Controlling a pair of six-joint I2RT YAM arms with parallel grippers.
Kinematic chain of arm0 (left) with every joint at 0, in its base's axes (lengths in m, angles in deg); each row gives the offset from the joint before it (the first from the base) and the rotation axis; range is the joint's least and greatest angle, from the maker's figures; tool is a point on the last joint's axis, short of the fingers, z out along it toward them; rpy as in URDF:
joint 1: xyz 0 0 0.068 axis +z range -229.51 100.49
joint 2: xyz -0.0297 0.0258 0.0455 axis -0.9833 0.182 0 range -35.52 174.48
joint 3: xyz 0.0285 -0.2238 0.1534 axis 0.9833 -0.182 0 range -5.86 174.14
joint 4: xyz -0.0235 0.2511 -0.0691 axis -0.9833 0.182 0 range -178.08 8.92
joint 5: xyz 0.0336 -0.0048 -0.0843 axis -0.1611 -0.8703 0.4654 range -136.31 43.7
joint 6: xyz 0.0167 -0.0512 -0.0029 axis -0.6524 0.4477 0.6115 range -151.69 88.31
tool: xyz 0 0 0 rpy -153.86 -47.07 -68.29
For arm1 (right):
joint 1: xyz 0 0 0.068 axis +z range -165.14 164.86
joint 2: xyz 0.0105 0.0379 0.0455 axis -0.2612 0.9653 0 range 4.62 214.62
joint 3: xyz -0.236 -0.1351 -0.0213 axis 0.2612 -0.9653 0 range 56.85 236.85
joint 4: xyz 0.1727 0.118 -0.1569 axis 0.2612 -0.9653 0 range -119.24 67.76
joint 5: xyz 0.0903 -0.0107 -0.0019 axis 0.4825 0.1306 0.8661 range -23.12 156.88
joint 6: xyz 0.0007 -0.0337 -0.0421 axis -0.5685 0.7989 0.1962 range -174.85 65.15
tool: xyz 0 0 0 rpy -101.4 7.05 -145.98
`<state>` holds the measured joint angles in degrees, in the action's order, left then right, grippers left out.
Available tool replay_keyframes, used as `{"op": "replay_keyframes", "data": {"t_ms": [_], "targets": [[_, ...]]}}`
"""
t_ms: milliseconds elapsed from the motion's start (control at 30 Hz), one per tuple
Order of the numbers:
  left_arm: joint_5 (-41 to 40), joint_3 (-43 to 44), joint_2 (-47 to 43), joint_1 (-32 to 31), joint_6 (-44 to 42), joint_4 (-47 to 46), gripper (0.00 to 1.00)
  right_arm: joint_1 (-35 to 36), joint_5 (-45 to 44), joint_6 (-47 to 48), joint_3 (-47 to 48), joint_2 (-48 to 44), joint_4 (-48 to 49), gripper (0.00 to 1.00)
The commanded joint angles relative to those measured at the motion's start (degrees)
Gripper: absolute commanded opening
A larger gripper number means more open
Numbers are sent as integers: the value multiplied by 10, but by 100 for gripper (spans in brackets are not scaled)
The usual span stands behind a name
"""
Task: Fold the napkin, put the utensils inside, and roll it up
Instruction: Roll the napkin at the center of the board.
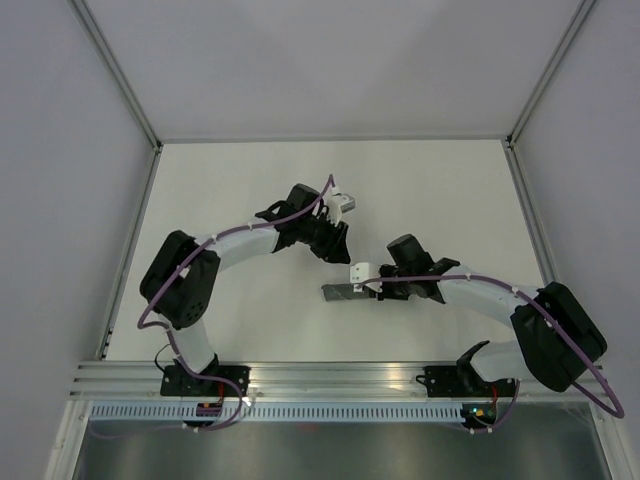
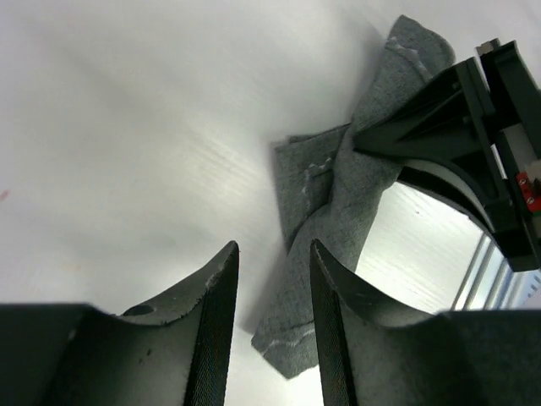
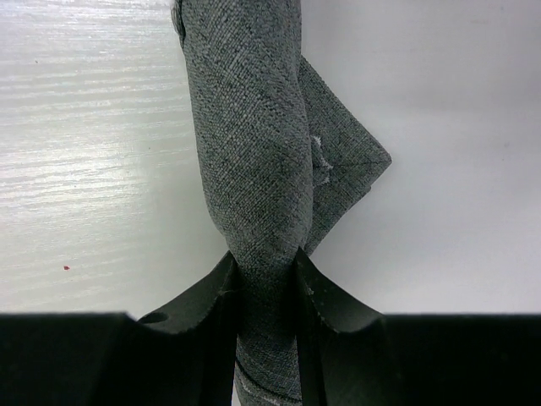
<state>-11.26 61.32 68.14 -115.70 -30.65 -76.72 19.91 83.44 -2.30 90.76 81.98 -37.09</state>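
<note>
The napkin [image 1: 336, 292] is a dark grey cloth rolled into a narrow bundle on the white table, with a folded corner sticking out of one side [image 3: 347, 165]. My right gripper [image 1: 354, 291] is shut on the roll [image 3: 254, 152], with both fingers pressed into the cloth [image 3: 264, 258]. My left gripper [image 1: 335, 248] hovers just behind the roll, open, its jaws apart [image 2: 272, 247] and nothing between them. The roll's loose end [image 2: 292, 342] lies below their gap. The right gripper's finger [image 2: 439, 127] shows on the roll in the left wrist view. No utensils show.
The white table [image 1: 250, 190] is bounded by grey enclosure walls with metal frame posts at the back corners. An aluminium rail [image 1: 330, 375] runs along the near edge, with both arm bases mounted on it.
</note>
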Motion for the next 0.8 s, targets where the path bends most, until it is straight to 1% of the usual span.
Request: {"op": "replay_keyframes", "data": {"t_ms": [0,33,67,100,133,167,300,433,467,567,633,767], "targets": [[-105,-81,-92,12,89,-134,44,3,26,1,24,42,-97,28],[-129,-106,-112,12,100,-166,44,1,30,1,31,48,-111,28],[-148,-155,-159,12,112,-221,45,0,37,1,38,54,-118,28],[-179,-182,-179,12,132,-256,45,0,39,2,52,67,-125,28],[-192,-207,-202,12,141,-286,48,-1,44,3,58,75,-137,28],[-200,-251,-236,12,147,-339,49,-2,49,3,64,82,-141,28],[-231,-323,-296,11,150,-411,50,-11,59,6,105,137,-169,28],[-259,-403,-332,0,133,-490,50,-21,67,7,142,184,-190,28],[-273,-416,-338,-4,129,-525,50,-25,70,9,154,199,-194,28],[-282,-456,-352,-18,114,-561,50,-36,73,14,175,223,-207,28],[-287,-462,-349,-36,97,-558,50,-42,78,18,189,237,-226,28],[-315,-458,-335,-84,30,-542,51,-54,88,25,238,279,-262,28]]}}
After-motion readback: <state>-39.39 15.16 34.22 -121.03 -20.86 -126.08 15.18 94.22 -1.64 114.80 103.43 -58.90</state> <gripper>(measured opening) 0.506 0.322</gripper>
